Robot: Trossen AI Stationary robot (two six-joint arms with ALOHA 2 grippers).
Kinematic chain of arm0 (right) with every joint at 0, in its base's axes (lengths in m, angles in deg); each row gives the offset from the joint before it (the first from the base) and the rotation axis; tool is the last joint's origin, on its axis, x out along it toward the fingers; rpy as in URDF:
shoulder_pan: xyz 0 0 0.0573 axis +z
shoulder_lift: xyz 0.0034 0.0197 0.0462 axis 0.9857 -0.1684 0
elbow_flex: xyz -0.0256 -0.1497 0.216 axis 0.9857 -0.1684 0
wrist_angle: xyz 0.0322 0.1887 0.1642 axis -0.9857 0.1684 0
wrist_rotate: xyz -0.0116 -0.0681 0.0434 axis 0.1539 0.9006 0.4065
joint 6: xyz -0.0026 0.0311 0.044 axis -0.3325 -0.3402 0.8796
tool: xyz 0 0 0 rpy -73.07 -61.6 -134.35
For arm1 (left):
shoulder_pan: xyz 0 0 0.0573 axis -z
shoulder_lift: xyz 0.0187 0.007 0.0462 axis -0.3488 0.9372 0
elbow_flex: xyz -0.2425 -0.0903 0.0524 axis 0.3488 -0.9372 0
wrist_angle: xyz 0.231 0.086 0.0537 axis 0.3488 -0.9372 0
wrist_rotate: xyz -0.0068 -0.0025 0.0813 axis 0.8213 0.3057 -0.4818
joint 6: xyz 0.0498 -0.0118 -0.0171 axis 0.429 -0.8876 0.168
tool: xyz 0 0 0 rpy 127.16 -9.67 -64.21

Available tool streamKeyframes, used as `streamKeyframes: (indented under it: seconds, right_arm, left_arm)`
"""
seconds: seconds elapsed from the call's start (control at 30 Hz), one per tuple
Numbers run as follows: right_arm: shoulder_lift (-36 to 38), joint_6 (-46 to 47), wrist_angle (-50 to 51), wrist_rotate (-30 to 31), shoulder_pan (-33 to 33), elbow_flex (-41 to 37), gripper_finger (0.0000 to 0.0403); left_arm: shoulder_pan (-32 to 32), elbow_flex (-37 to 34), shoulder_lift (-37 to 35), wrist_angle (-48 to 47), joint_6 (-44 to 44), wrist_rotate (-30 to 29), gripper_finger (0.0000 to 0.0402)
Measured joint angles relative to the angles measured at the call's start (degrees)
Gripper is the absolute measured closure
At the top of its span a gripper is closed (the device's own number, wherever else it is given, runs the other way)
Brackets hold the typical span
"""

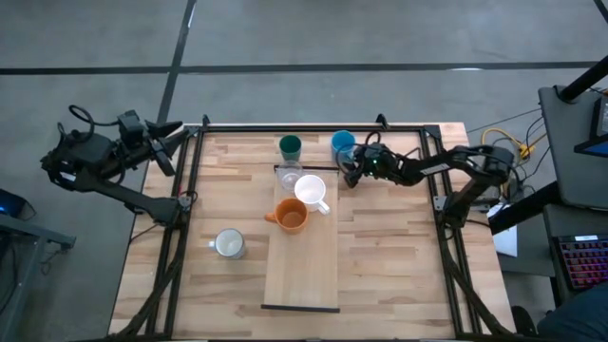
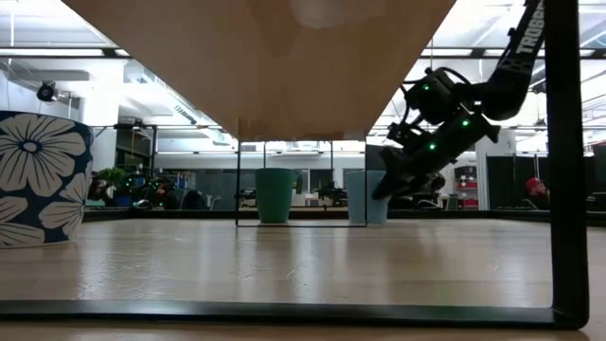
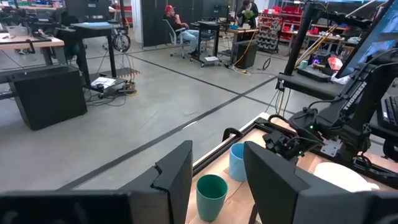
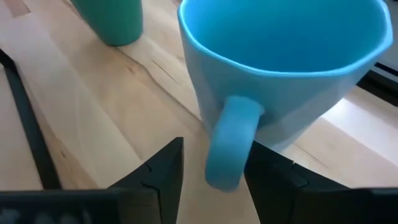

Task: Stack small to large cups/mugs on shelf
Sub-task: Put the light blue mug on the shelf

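The light blue mug (image 1: 343, 143) stands on the table at the far side, next to the dark green cup (image 1: 290, 146). My right gripper (image 1: 353, 169) is open just near of the blue mug, its fingers on either side of the handle (image 4: 230, 149). The clear glass (image 1: 289, 176), white mug (image 1: 312, 190) and orange mug (image 1: 291, 217) stand on the far half of the pale wooden shelf (image 1: 302, 275). The pale mug (image 1: 228, 244) stands on the table to the shelf's left. My left gripper (image 1: 180, 133) is open and empty beyond the table's far left corner. My right gripper has the blue mug's handle (image 4: 231, 134) between its two open fingers, coming from the right, slanting downward. One finger (image 4: 273, 177) is close against the handle; I cannot tell whether it touches. The mug stands upright on the table.
A black frame rail (image 1: 313, 126) runs along the table's far edge, just behind the blue mug and green cup. In the low view the shelf (image 2: 265, 57) is raised above the tabletop on thin dark legs (image 2: 237, 175). People sit in the room beyond (image 3: 177, 25).
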Motion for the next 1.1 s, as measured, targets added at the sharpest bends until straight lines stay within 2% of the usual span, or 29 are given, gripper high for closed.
streamKeyframes:
  seconds: [0.53,0.87,1.1]
  right_arm:
    - [3.26,-0.02,4.75,3.04,-0.33,1.01,0.0362]
    - [4.39,1.04,6.38,4.82,-0.26,0.91,0.0363]
    - [13.66,-0.2,12.39,11.44,-0.31,1.35,0.0363]
  left_arm:
    - [0.0,0.02,0.03,-0.02,-0.01,0.36,0.0272]
    - [-0.02,0.0,0.24,-0.02,-0.09,2.05,0.0272]
    - [-0.02,-0.05,0.32,-0.56,-0.04,2.12,0.0272]
